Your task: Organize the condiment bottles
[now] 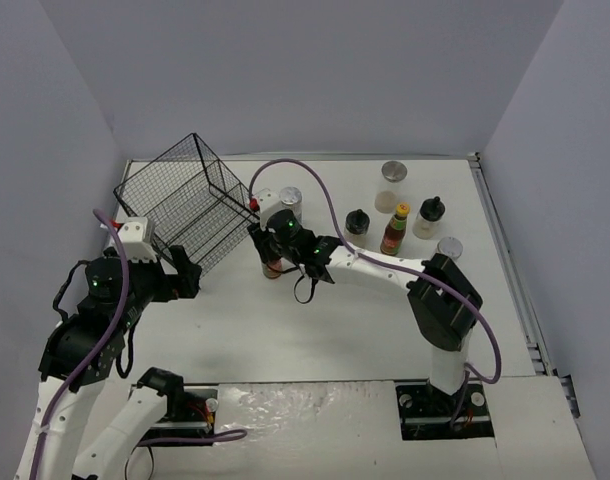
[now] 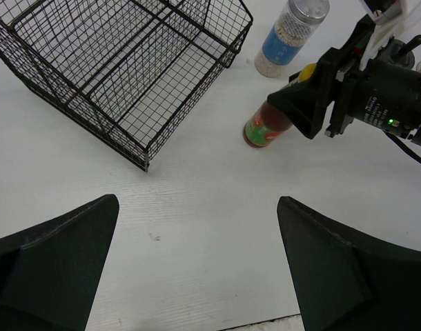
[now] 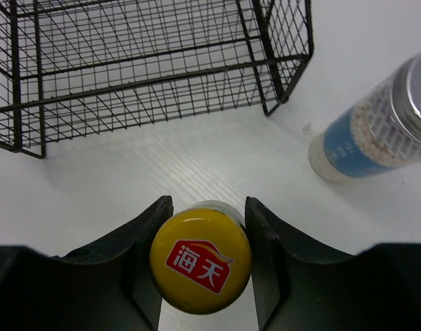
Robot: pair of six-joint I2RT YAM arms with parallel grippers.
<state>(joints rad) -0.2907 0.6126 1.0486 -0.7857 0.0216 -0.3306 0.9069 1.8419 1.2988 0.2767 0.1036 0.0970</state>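
Observation:
My right gripper [image 1: 274,256] is shut on a dark red sauce bottle with a yellow cap [image 3: 200,258], just in front of the black wire basket's [image 1: 190,198] open corner. In the left wrist view the bottle [image 2: 264,127] is tilted, low over the table. A blue-label jar [image 1: 290,203] stands just behind it. The second sauce bottle [image 1: 394,229], two black-capped shakers [image 1: 357,226] [image 1: 430,215] and two silver-lidded jars [image 1: 392,178] [image 1: 448,251] stand at the back right. My left gripper [image 1: 185,270] is open and empty, near the basket's front.
The wire basket [image 2: 128,76] lies tipped at the back left, its opening towards the middle. The right arm stretches across the table from the right. Grey walls close in the left, back and right sides.

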